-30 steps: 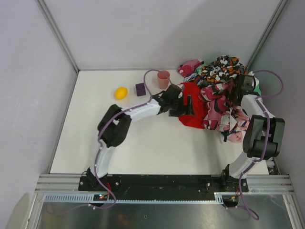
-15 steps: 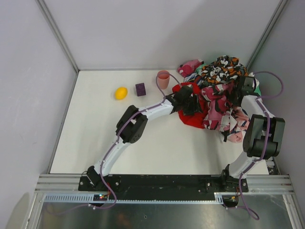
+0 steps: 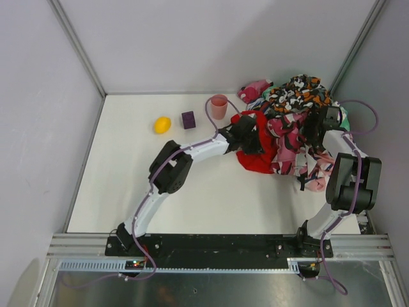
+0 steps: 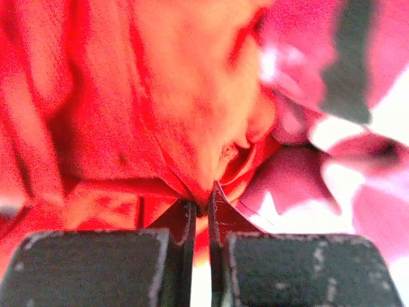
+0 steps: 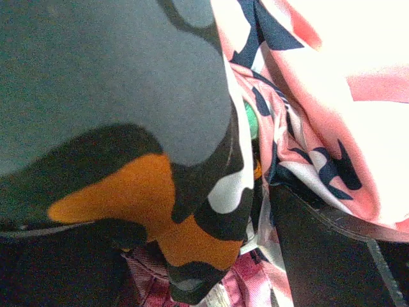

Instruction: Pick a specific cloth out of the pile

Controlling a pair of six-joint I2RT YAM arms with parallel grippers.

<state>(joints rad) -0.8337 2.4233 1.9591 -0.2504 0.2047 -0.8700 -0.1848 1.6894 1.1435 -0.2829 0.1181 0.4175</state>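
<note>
The plain red cloth [image 3: 257, 157] lies at the left edge of the pile [image 3: 295, 96] of patterned fabrics, partly tucked under pink-print pieces. My left gripper [image 3: 250, 135] is on its middle. In the left wrist view the left gripper [image 4: 201, 203] is shut, pinching a fold of the red cloth [image 4: 128, 115], with pink-print fabric [image 4: 358, 147] to its right. My right gripper [image 3: 314, 125] is buried in the pile's right side. In the right wrist view the right gripper [image 5: 192, 256] has its jaws wide apart, and orange-black-white fabric [image 5: 128, 185] hangs loosely between them.
A pink cup [image 3: 219, 106] stands just left of the pile. A purple block [image 3: 188, 119] and a yellow lemon [image 3: 162, 125] lie further left. Walls close the back and both sides of the white table [image 3: 128, 192]. The pile fills the back right corner.
My left gripper reached right into the pile's edge and closed on the red cloth. My right gripper opened inside the pile; its arm barely moved.
</note>
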